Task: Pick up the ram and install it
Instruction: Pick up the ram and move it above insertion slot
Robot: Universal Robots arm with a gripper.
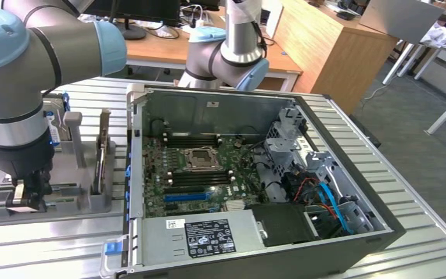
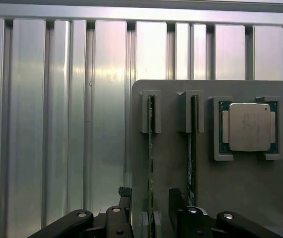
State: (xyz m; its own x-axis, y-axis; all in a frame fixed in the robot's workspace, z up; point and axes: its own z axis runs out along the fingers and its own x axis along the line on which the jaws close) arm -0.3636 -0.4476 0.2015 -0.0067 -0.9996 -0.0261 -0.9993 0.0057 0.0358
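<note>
Two ram sticks stand on edge in slots of a grey holder (image 2: 171, 163): one ram (image 2: 151, 148) by the holder's edge, a second (image 2: 192, 144) beside it. My gripper (image 2: 150, 196) is open, its dark fingers (image 2: 176, 203) on either side of the edge-side ram, not touching it. In the exterior view the gripper (image 1: 25, 197) hangs low over the holder (image 1: 68, 200) at the exterior view's left. The open computer case (image 1: 262, 168) lies in the middle, its motherboard (image 1: 200, 174) showing long black slots (image 1: 195, 139).
A square silver CPU chip (image 2: 249, 126) sits in the holder past the second stick. A hard drive with a blue label (image 1: 54, 125) and an upright thin part (image 1: 101, 154) stand on the holder. Ribbed metal table (image 2: 57, 124) lies around it. A second robot arm (image 1: 234, 52) stands behind the case.
</note>
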